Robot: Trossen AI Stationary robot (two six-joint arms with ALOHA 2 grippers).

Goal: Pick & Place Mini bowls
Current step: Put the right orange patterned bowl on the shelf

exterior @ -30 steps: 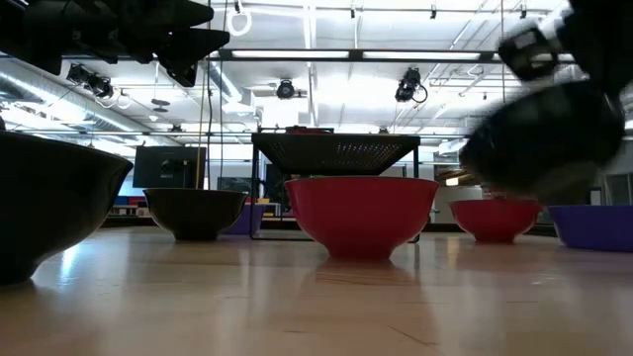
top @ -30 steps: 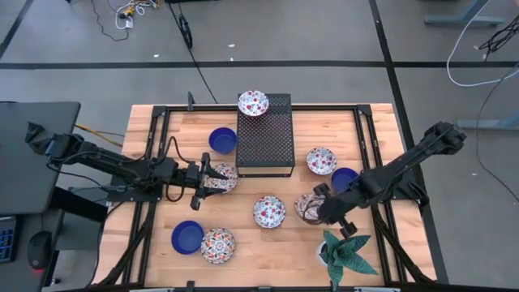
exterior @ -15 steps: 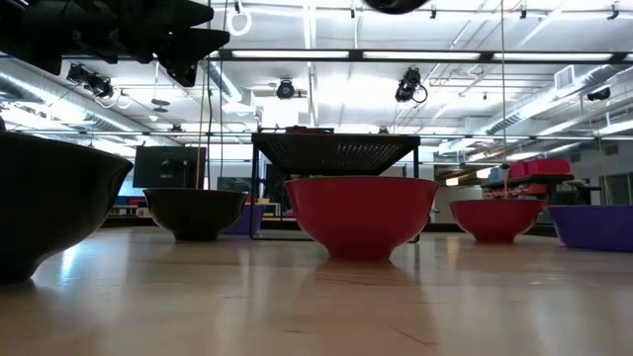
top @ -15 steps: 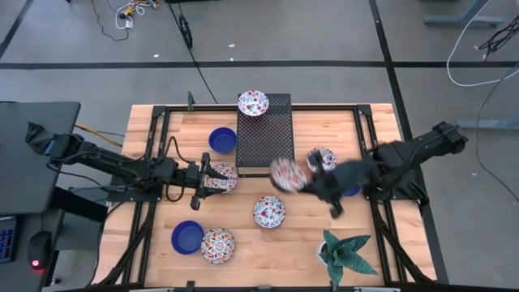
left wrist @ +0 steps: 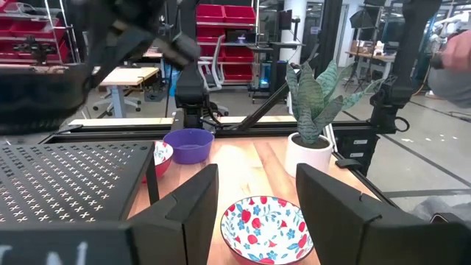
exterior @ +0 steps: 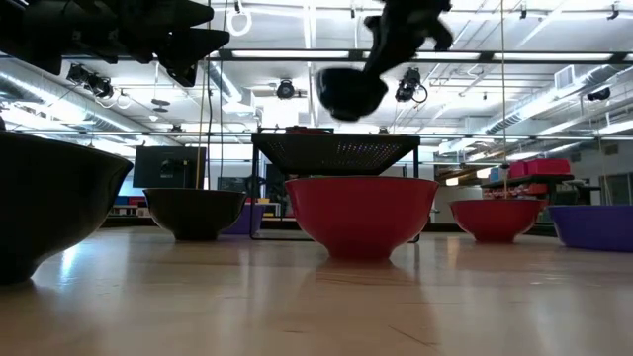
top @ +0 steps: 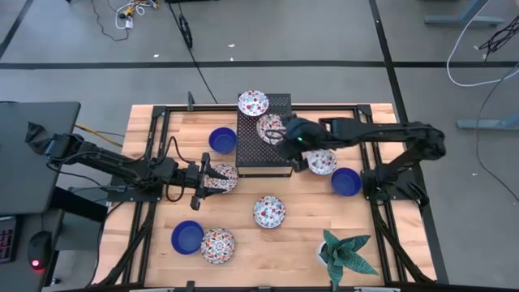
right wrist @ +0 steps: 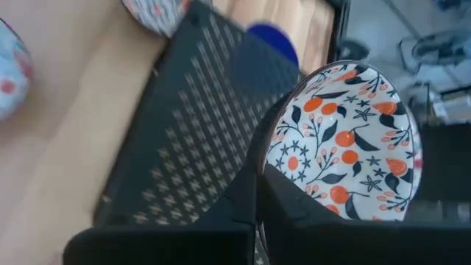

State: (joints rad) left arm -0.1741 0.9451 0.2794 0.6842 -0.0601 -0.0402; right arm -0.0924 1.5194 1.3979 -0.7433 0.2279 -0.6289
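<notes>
The carried bowl (top: 271,128) hangs tilted above the black rack (top: 264,154), its rim pinched between the closed fingers of my right gripper (top: 285,135), with another patterned bowl (top: 253,103) already on the rack's far corner. My left gripper (top: 208,177) waits, fingers apart, over a patterned bowl (top: 223,178) beside the rack. I judge the main risk is the rim-only grip: the tilted bowl could slip, or knock the corner bowl if lowered too near it.
</notes>
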